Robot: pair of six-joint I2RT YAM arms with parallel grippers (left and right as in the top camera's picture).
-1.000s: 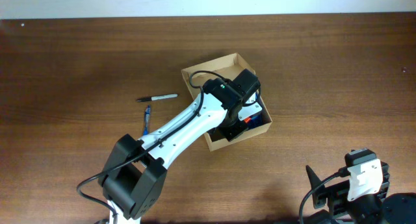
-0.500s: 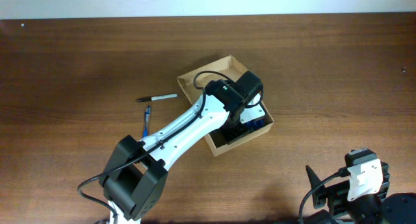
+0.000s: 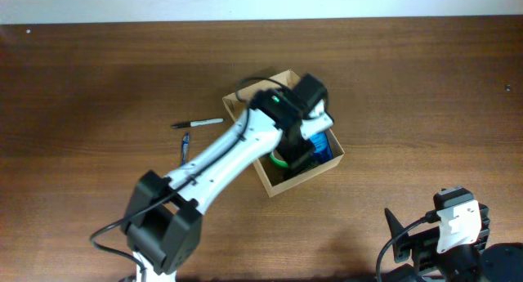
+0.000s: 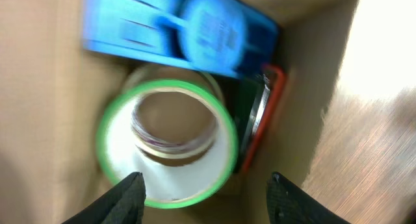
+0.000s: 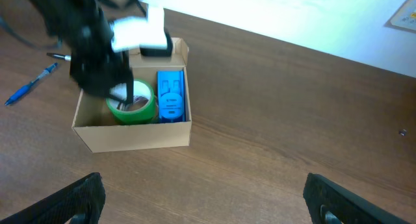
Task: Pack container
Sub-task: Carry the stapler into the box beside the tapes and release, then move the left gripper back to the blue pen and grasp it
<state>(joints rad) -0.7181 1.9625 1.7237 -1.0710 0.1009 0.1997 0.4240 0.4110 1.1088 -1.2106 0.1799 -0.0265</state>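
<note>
Over the middle of the worktop [image 3: 409,86], the overhead view shows me the container [image 3: 245,96] with its top open. My left arm [image 3: 233,147] reaches down into it. A black marker [image 3: 200,123] and a blue pen [image 3: 185,149] lie apart from it on the left, probably waiting to be packed.

On the left wrist camera, the left claw [image 4: 205,198] stands partly open and grips nothing. A green tape roll [image 4: 169,185] lies flat on the container floor below it, tucked beside the blue case [image 4: 182,32] and a red-edged item [image 4: 263,113], which saves space.

From the right wrist camera, the right claw [image 5: 208,201] hangs fully spread and empty, well back from the container, I judge to keep clear.
</note>
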